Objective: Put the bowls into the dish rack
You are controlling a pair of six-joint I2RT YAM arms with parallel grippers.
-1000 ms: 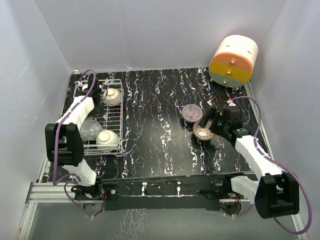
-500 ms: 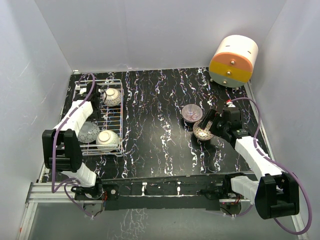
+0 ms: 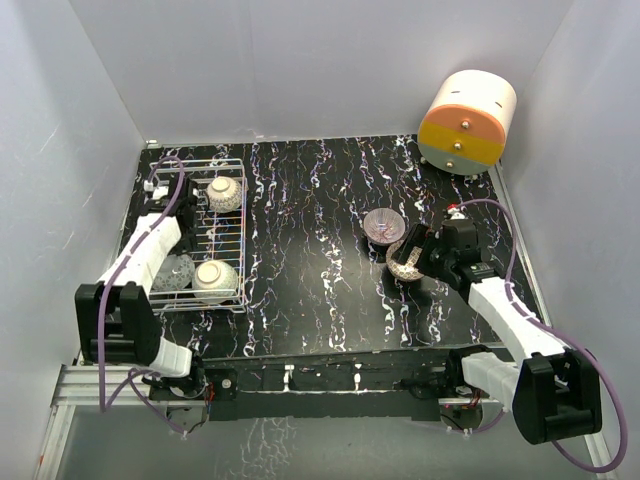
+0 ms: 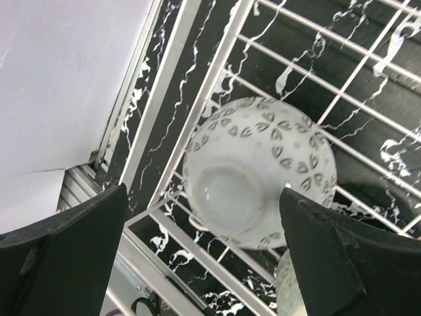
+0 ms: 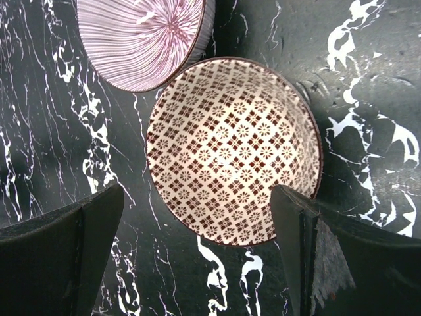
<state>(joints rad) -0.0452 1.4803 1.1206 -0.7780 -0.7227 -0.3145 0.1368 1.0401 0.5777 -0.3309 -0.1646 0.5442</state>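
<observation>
Checking top view first: rack (image 3: 238,235) sits at the table's (image 3: 320,300) left side. Three bowls are in it, whitish outsides showing: far bowl (image 3: 224,192) at the far end, near bowl (image 3: 215,280) at the near right corner, third bowl (image 3: 177,272) just left of that, partly under the left arm (image 3: 140,255). Left gripper (image 3: 160,198) hangs over the rack's left side. Two more are on the table right of centre: purple bowl (image 3: 383,225), and lattice bowl (image 3: 404,264) just near-right of it, close to touching. Right gripper (image 3: 414,252) is over the lattice bowl. Cylinder (image 3: 467,122) is at the far right corner, well apart from everything. Left wrist: fingers (image 4: 66,263) spread wide, nothing between them. Below them an upturned bowl (image 4: 256,171), foot ring up, rests on the rack wires by a corner, and another rim peeks in at the bottom edge beside it. Right wrist: fingers (image 5: 342,263) also wide, not gripping. The lattice bowl lies open side up under the gap. The right finger overlaps its rim in view, and bare table shows between the left finger and the rim. The purple bowl sits just beyond it, rims nearly meeting.
</observation>
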